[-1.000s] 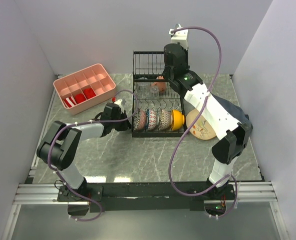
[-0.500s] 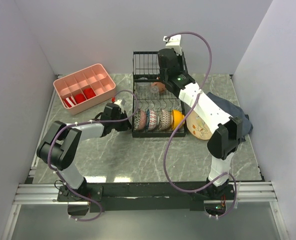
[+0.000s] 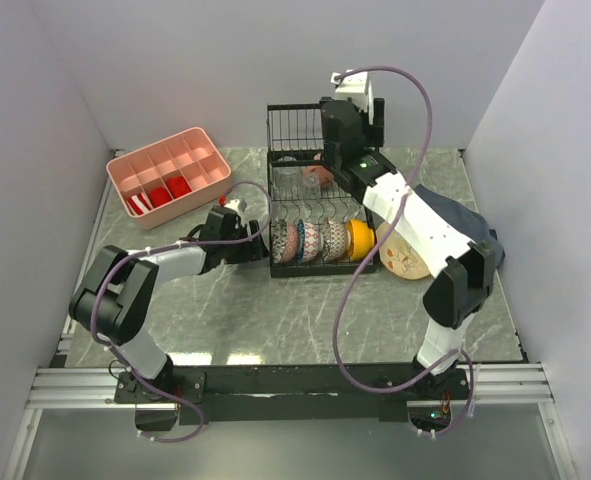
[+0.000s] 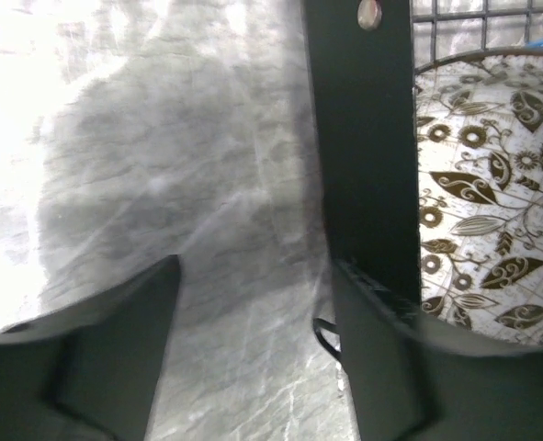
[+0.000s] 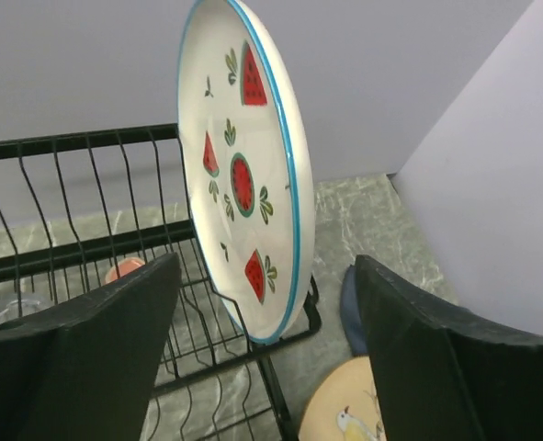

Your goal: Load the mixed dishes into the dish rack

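Tabletop (image 3: 275, 310) of grey marble was the widest thing we saw, with the black dish rack (image 3: 320, 215) at its middle. At the rack's back right corner the white watermelon-slice plate (image 5: 243, 175) stood on edge between the spread fingers of the right gripper (image 5: 266, 271), neither finger touching it. The cream bird-motif plate (image 3: 407, 258) lay just beside the rack's right side. Patterned small bowls (image 3: 305, 241) and the orange bowl (image 3: 358, 238) filled the front slots. The left gripper (image 4: 253, 276) hung spread at that row's left end, gripping nothing. The terracotta cup (image 5: 124, 268) and the clear glass (image 5: 14, 308) sat in the back section.
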`<state>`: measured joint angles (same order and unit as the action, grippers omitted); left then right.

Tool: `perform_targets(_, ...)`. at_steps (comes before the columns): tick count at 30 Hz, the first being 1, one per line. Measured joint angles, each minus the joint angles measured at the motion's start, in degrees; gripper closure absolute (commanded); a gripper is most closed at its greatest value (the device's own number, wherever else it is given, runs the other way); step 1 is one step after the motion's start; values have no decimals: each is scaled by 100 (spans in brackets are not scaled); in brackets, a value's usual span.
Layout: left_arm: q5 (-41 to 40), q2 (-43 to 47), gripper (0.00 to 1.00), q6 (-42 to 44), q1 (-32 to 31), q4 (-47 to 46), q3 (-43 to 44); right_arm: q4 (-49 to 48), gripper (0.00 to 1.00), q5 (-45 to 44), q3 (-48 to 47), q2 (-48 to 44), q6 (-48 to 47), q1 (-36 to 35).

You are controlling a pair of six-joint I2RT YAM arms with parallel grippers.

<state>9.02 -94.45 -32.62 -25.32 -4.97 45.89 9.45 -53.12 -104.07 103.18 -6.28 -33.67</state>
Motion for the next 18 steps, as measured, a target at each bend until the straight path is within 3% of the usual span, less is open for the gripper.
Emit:
perform_targets(5, -157, 260, 18, 15, 31, 195, 2, 24, 9, 190, 483, -796, -17, -162)
perform_targets(10, 229, 675, 16, 39, 326, 234, 11, 195, 4, 680, 1080, -2044, 83, -70)
perform_targets(14, 741, 973, 15, 334, 533, 356, 264, 763, 12, 1659, 1530, -2946, 415, 844)
perform_targets(18, 1152, 1152, 15, 625, 573, 562, 575, 1394, 15, 3141, 2105, -3386, 841, 2402)
